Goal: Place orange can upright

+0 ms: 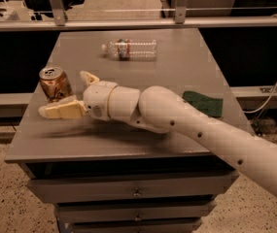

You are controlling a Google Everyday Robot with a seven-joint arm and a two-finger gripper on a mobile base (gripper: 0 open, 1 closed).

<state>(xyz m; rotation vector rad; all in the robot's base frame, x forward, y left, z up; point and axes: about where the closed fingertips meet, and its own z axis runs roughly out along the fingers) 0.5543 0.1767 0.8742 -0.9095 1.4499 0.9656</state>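
Note:
The orange can (55,83) stands upright near the left edge of the grey table (177,72), coppery brown with pale markings and a silver top. My gripper (70,94) is just right of the can, fingers spread open. One cream finger (62,111) lies low in front of the can; the other (89,77) points up to the can's right. The can stands free, at the mouth of the open fingers.
A clear plastic bottle (129,49) lies on its side at the back of the table. A green sponge (202,103) lies at the right, partly behind my arm. Metal rails run behind the table. Drawers sit below the front edge.

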